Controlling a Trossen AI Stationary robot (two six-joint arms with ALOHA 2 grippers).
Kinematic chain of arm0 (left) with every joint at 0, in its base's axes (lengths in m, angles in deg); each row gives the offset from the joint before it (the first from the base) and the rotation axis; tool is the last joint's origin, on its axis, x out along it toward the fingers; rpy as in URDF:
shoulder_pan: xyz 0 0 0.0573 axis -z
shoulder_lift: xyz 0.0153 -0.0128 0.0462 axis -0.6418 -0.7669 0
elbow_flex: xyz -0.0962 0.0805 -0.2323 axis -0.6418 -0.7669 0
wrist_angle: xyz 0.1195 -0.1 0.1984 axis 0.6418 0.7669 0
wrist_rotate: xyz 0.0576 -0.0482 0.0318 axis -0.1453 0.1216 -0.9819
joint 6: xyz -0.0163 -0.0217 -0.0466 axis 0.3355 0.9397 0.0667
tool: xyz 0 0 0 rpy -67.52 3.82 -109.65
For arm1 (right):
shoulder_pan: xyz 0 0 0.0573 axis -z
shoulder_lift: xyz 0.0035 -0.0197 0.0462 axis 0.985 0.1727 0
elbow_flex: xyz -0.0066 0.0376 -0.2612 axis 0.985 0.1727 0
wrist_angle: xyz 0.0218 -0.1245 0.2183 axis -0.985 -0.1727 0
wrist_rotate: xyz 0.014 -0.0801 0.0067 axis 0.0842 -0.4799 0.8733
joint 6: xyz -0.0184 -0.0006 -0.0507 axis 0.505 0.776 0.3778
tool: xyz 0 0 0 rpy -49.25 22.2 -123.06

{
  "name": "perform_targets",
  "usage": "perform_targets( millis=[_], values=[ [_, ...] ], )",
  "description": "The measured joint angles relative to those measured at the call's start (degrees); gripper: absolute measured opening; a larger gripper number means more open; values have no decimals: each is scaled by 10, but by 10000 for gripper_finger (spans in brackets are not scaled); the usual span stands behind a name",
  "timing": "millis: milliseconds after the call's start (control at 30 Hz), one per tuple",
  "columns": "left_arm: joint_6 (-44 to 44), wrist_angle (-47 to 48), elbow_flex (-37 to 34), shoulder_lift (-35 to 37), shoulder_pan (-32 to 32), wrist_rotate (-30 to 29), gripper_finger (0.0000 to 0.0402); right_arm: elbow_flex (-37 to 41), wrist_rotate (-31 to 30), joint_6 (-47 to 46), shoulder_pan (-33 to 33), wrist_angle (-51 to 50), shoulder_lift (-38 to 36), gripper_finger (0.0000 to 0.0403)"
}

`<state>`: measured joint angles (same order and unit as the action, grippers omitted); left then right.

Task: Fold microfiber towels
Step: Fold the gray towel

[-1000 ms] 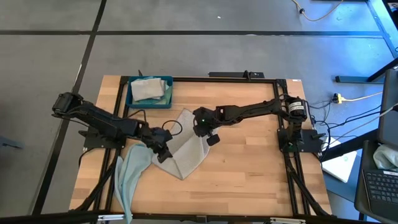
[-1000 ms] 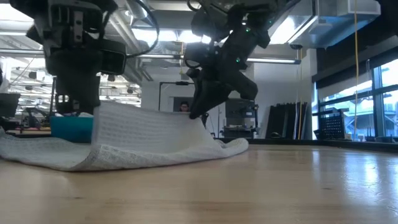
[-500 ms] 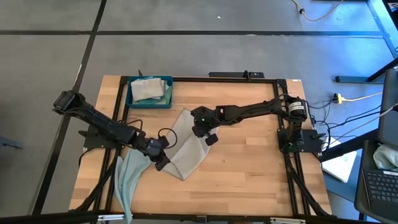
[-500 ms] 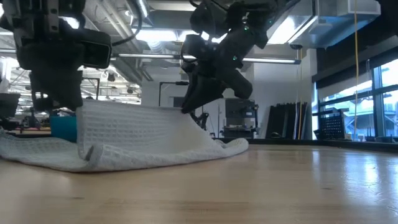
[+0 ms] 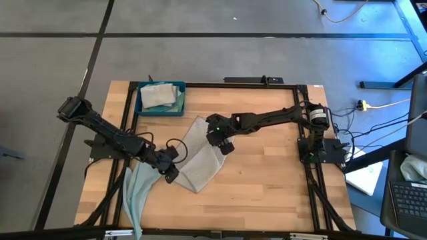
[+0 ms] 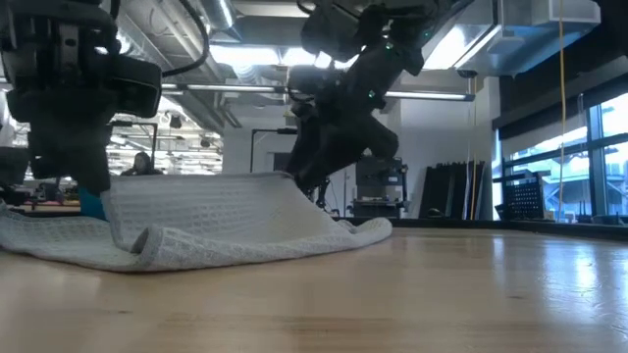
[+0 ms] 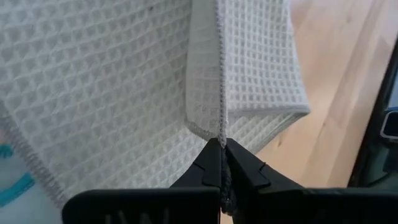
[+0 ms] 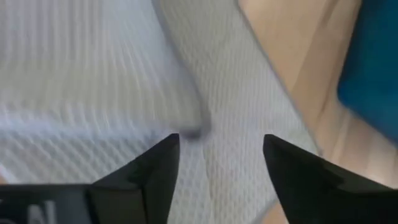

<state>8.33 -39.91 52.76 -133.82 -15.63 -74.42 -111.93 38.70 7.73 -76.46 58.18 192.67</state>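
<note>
light grey towel (image 5: 200,162) lies partly folded near the middle of the wooden surface (image 5: 267,180), one layer doubled over another, waffle weave plain in the left wrist view. left pincer (image 5: 170,175) low at the towel's left edge, clenched on the hemmed corner of the upper layer; the stitched edge (image 7: 219,93) runs straight into the pressed-together fingertips (image 7: 214,163). from the low view that corner is lifted just off the surface and the cloth (image 6: 216,221) spans between the two arms as a shallow raised sheet, its front fold resting on the wood. right pincer (image 5: 225,147) over the towel's far right part, fingers (image 8: 152,168) spread apart and released, grasping nothing; grey cloth (image 8: 205,93) directly below them. a pale green towel (image 5: 137,190) lies just beside the grey one on the left, trailing toward the near edge of the surface and hanging over it. dark blue tray (image 5: 141,110) at the far left corner of the surface, with folded cloths (image 5: 160,95) stacked in it, well apart from both pincers.
</note>
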Motion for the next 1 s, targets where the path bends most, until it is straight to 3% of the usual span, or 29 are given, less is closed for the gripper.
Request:
perform_targets(
  millis=[133,433,667,900,1000],
  values=[
    [18,20,0,0,14,0,0,0,-34,-14,6,-52,0,253],
    [49,30,0,2,52,-2,0,1,-9,-65,27,-191,0,240],
    [91,31,0,2,91,-27,0,61,25,-21,18,-110,-1,216],
    [120,47,0,2,111,-45,0,94,-103,54,-15,-42,-2,196],
    [121,48,0,2,111,-49,0,95,-120,88,-21,-23,-2,186]
  ],
)
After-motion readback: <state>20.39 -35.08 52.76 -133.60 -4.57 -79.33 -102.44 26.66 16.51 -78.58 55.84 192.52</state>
